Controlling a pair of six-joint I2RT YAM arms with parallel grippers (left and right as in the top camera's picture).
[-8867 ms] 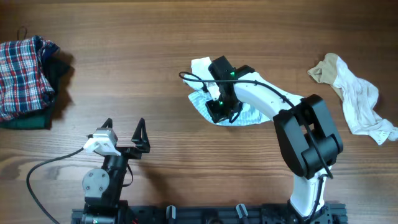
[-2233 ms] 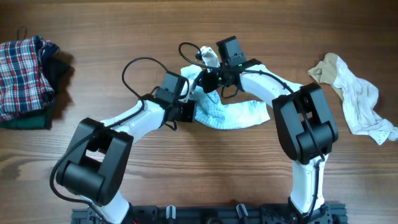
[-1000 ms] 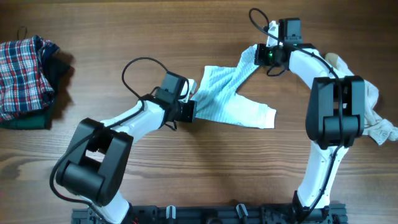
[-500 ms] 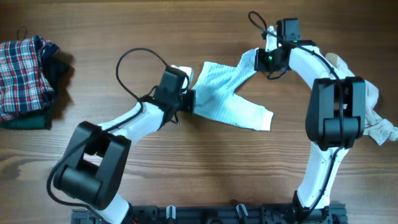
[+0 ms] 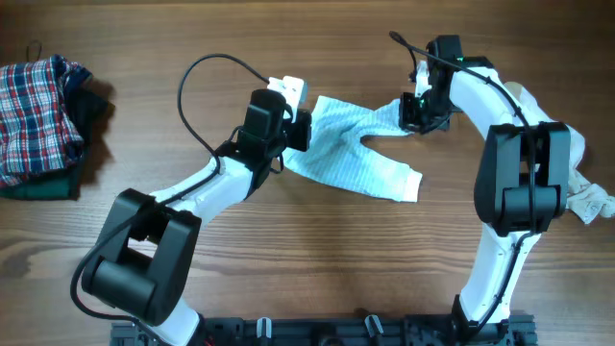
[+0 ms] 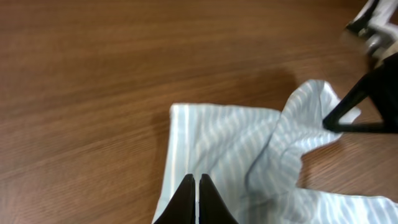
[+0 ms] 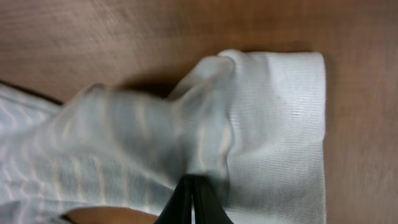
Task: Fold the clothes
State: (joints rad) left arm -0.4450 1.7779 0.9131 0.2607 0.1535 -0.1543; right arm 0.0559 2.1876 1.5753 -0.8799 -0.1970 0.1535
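A light blue striped garment (image 5: pixel 351 154) lies spread across the middle of the wooden table. My left gripper (image 5: pixel 306 131) is shut and empty above its left end. In the left wrist view the closed fingertips (image 6: pixel 196 182) sit over the garment's banded edge (image 6: pixel 180 155). My right gripper (image 5: pixel 406 119) is shut on the bunched end of one leg at the garment's upper right. In the right wrist view the cloth (image 7: pixel 280 124) gathers into folds right at the closed gripper (image 7: pixel 191 180). The other leg (image 5: pixel 399 183) lies flat, pointing right.
A plaid pile of clothes (image 5: pixel 38 101) rests on a dark green cloth (image 5: pixel 43 185) at the far left. A crumpled white and beige garment (image 5: pixel 557 154) lies at the far right, close beside the right arm.
The left gripper has moved over to the garment's left end and closed. The right gripper has moved away from the table's front edge with the leg end, and the garment lies flatter.
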